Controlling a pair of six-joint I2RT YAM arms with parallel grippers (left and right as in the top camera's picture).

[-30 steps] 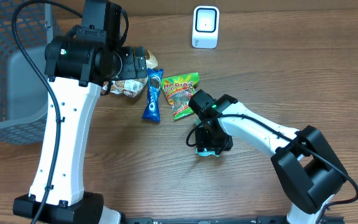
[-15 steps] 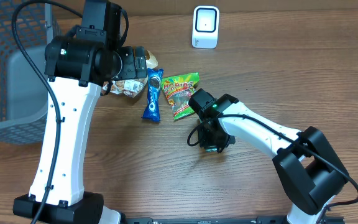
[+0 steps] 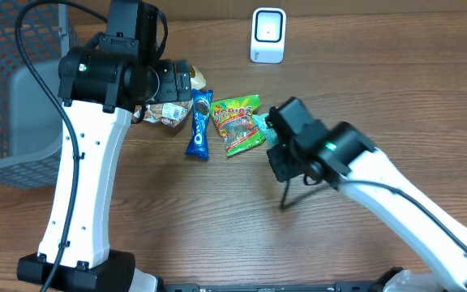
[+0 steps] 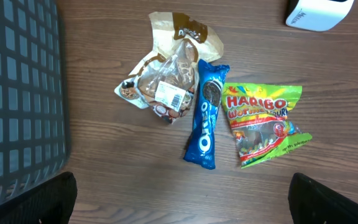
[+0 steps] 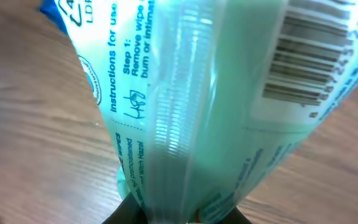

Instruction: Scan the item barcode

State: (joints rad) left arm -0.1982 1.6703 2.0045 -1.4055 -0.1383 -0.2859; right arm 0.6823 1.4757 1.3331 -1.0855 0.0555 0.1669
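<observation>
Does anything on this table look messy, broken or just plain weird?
Only the clear snack bag beside the Oreo pack: it is crumpled, its brown top folded over. The Haribo bag looks intact; nothing is spilled.

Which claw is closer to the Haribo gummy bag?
Right. The right claw, holding a teal packet, is just beside the Haribo bag's right edge; the left claw hovers beyond the Oreo pack.

A brown wood-grain tabletop (image 3: 177, 219) is filling every view, its grain running left to right in the overhead picture. Soft, even light is falling on it, giving the wood a faint sheen. A grey mesh basket (image 3: 6, 89) is sitting at the tabletop's left edge, its grid wall also showing along the left of the left wrist view
</observation>
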